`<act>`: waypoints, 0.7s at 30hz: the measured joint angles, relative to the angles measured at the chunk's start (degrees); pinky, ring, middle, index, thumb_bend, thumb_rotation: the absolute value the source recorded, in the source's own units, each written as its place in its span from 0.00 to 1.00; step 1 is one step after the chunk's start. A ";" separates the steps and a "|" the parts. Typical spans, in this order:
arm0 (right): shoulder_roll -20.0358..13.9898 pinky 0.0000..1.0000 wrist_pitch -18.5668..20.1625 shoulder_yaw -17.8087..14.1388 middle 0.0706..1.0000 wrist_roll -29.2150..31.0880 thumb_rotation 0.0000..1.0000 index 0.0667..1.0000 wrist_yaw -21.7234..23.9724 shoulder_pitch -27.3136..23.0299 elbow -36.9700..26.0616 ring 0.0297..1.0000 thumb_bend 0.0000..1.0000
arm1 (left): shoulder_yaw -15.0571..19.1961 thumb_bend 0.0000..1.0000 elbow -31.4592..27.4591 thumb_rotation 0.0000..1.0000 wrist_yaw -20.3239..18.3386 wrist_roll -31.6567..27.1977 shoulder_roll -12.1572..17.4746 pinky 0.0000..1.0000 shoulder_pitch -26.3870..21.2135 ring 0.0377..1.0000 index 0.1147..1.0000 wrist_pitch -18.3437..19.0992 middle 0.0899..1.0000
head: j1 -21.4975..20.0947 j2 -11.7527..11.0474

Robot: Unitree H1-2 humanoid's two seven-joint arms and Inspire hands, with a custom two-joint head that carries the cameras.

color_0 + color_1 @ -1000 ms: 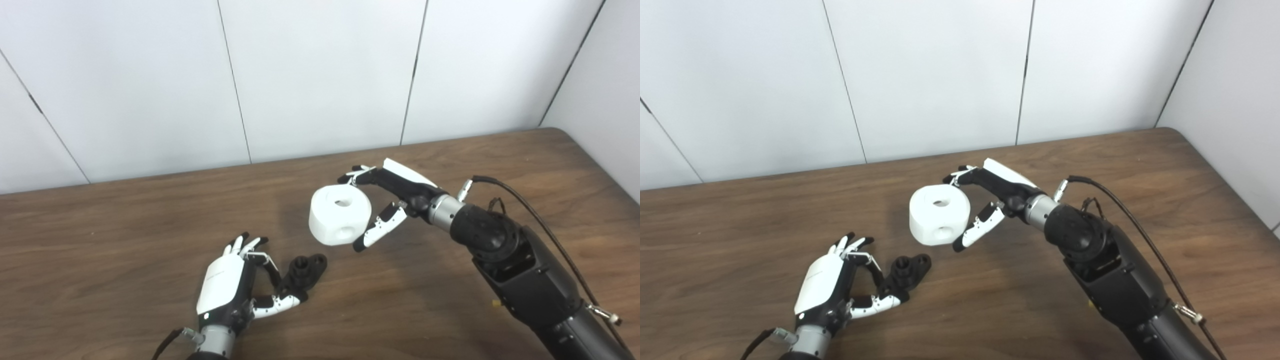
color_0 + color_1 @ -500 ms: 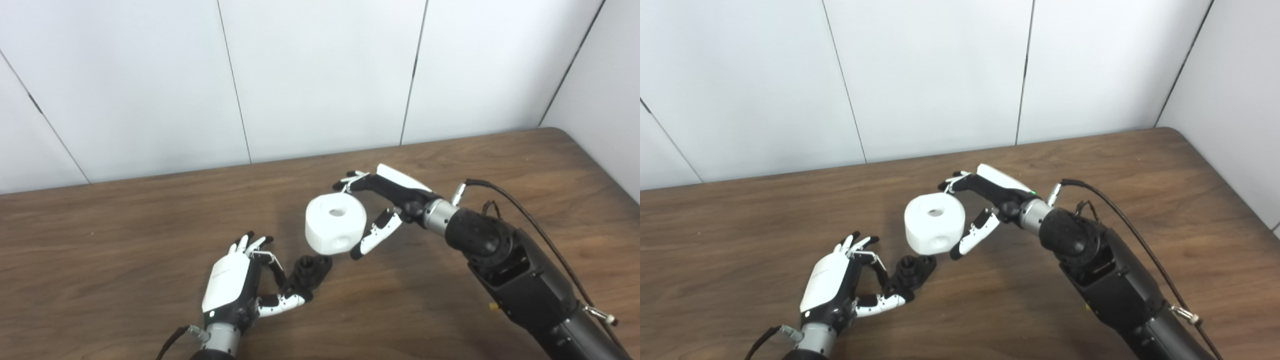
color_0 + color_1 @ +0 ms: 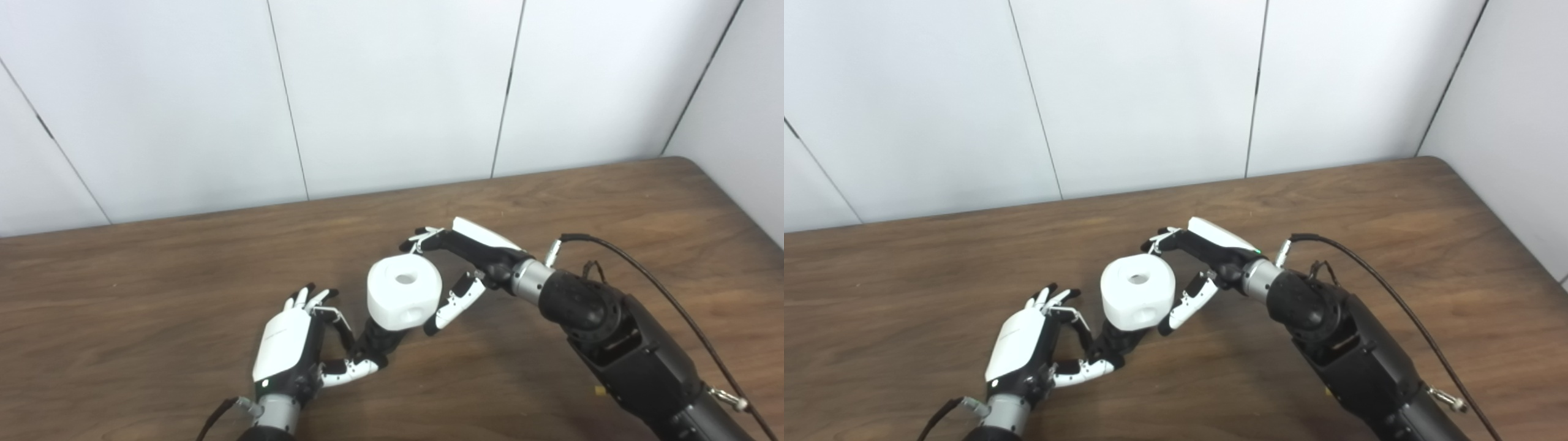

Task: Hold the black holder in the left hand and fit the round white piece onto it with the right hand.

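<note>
Near the desk's front edge, the left hand (image 3: 288,355) pinched the small black plastic holder (image 3: 375,343). The right hand (image 3: 456,269) clamped the round white plastic piece (image 3: 403,293) directly above; any misalignment risked jamming or knocking the holder loose.

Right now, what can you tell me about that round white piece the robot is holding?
The round white piece is a squat, smooth cylinder with rounded edges, matte like plastic. A round hole sits in the middle of its top face, and another shallow hole shows in its side wall near the bottom. The right hand grips it, fingers behind and thumb in front. It sits tilted slightly, directly over the black holder, hiding most of it. Whether it is fully seated there cannot be told. The left hand holds the holder.
</note>
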 measured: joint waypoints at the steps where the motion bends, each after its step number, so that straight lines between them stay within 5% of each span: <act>1: 0.05 1.00 -0.18 0.06 0.85 0.00 0.13 0.44 0.02 0.00 0.04 0.98 0.49 | -0.03 0.52 -0.01 0.05 0.00 0.05 -0.03 1.00 0.00 1.00 0.41 0.04 0.88 | 0.09 0.09; 21: 2.40 1.00 -1.43 0.29 0.85 0.06 0.13 0.44 0.79 0.10 0.38 0.98 0.49 | -1.26 0.52 -2.20 0.05 -0.29 1.49 -0.83 1.00 1.46 1.00 0.41 2.15 0.88 | 0.88 1.32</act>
